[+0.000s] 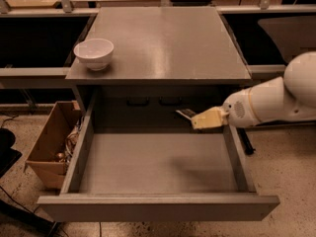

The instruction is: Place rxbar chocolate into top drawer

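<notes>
The top drawer (158,206) is pulled wide open below the grey cabinet top; its floor is bare. My gripper (197,118) reaches in from the right on a white arm (276,102), above the drawer's back right part. Its cream fingers (210,118) are shut on the rxbar chocolate (186,114), a small dark flat bar with pale markings that sticks out to the left of the fingertips, held in the air over the drawer.
A white bowl (94,53) stands on the cabinet top (163,38) at its left edge. An open cardboard box (49,147) with clutter sits on the floor left of the drawer. A grey panel with two dark handles (153,101) is at the drawer's back.
</notes>
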You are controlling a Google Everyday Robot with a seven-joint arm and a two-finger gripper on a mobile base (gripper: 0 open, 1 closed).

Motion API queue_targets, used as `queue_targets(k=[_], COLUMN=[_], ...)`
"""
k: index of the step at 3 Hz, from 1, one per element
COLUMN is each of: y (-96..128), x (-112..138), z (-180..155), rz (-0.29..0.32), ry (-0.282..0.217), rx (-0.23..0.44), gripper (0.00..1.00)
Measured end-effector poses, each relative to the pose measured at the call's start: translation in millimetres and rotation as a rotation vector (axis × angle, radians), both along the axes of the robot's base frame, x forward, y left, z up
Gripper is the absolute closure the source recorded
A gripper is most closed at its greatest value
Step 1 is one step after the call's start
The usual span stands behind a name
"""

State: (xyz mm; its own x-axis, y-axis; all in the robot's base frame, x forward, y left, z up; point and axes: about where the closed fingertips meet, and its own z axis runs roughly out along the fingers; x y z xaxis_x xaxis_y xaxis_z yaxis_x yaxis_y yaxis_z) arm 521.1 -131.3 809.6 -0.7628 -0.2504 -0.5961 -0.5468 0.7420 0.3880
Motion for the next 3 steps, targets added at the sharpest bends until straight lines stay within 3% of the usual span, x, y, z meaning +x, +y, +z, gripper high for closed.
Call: queue_targets(k=[1, 2, 3], y=[35.4, 51.6, 52.6], x=[3.1, 0.4, 1.1], z=[-72.5, -101.2, -101.9], rz=[0.012, 0.020, 0.020], ry=[-0.026, -0.029, -0.031], rx=[0.102, 0.119, 0.119], gripper=[1.00, 1.00, 0.81])
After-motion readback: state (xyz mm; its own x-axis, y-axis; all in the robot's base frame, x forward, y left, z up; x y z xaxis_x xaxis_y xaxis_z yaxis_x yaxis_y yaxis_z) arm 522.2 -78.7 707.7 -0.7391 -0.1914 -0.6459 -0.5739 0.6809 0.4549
